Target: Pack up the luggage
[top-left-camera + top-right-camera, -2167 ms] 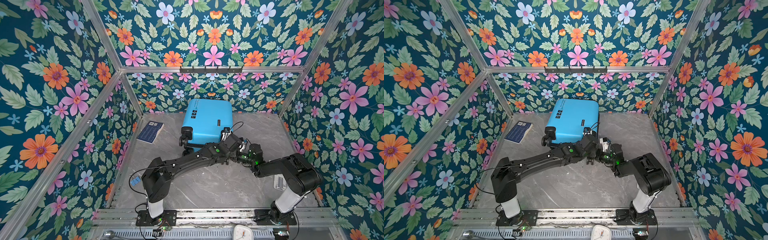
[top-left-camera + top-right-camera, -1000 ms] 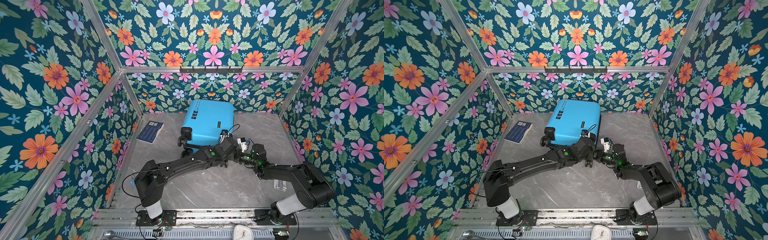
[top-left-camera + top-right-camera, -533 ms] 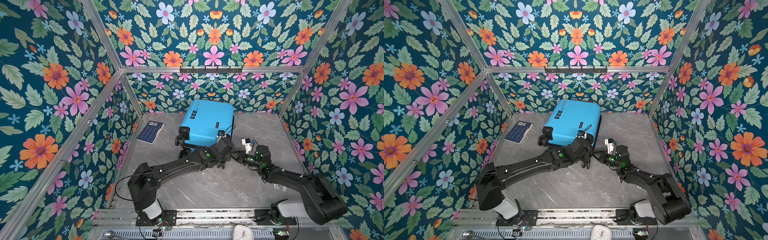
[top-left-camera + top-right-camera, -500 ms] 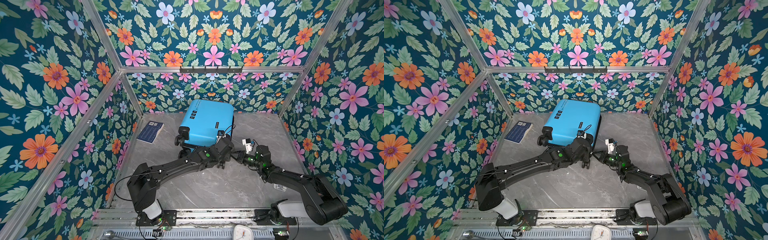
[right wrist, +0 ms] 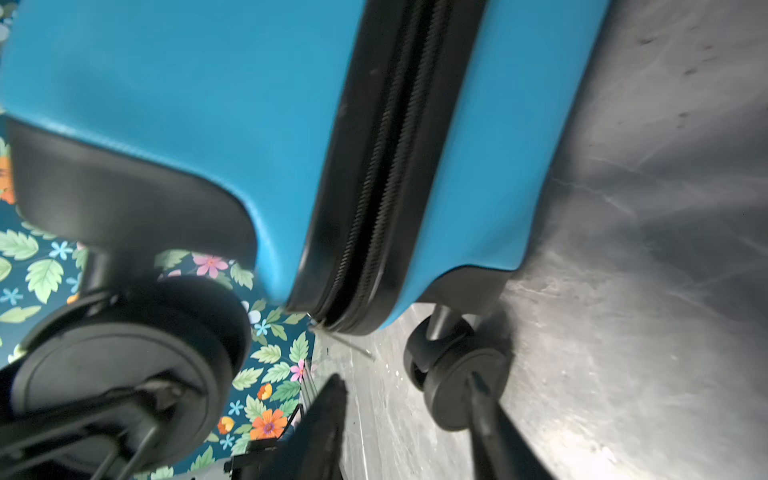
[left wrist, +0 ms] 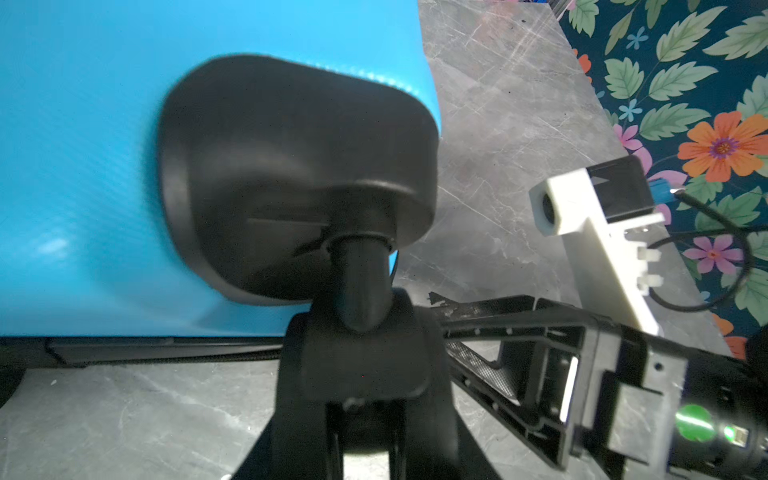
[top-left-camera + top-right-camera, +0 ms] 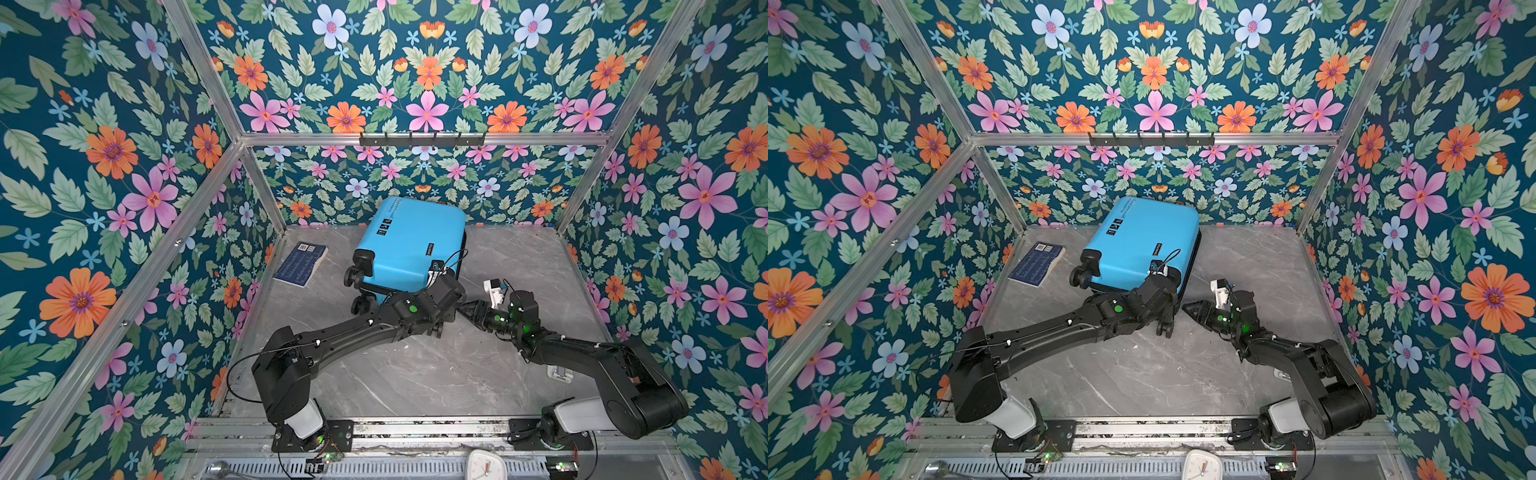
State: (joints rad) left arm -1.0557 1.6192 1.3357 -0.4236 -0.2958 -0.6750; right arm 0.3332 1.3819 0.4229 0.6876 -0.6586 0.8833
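The luggage [image 7: 411,245] [image 7: 1142,241] is a bright-blue hard-shell suitcase, shut, lying tilted at the back middle of the table. Its black zipper seam [image 5: 386,166] runs between the two shells. My left gripper [image 7: 451,291] [image 7: 1169,286] [image 6: 365,415] is shut on the upper spinner wheel [image 6: 357,365] at the suitcase's near right corner. The lower wheel [image 5: 453,374] [image 7: 1165,328] rests on the table. My right gripper [image 7: 463,307] [image 7: 1185,307] [image 5: 405,395] hovers just right of that corner, open, with nothing between its fingers.
A flat dark-blue item [image 7: 301,264] lies by the left wall. A small clear piece [image 7: 559,372] sits beside the right arm. A white clock [image 7: 484,465] lies below the front rail. Floral walls close three sides, and a hook rail [image 7: 422,139] crosses the back.
My right gripper has opened and drawn back a little to the right. The left gripper keeps its hold on the wheel, and the suitcase has shifted slightly left.
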